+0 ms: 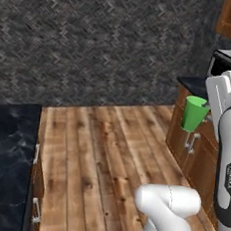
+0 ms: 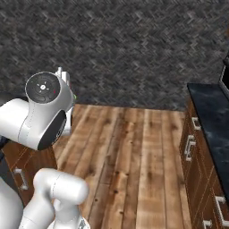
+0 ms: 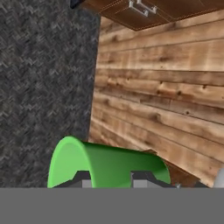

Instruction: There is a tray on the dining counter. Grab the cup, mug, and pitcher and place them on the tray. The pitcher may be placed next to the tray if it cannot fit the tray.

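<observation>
The green cup [image 1: 193, 114] hangs in the air at the right of the left base view, above the wooden floor, with my white hand just right of it. In the hand view the cup [image 3: 109, 159] lies across the bottom, its open rim toward the left. My gripper [image 3: 110, 178] is shut on the cup, and both dark fingertips [image 3: 83, 177] press against its wall. The tray, mug and pitcher are out of view.
A black marbled countertop [image 1: 5, 162] over brown drawers runs along the left. Brown cabinets [image 1: 182, 139] with a dark appliance [image 1: 227, 66] stand right of the cup. Another black counter [image 2: 210, 116] with drawers is at the right. Wooden floor [image 2: 134, 152] lies between them, and a dark herringbone wall [image 1: 94, 40] stands behind.
</observation>
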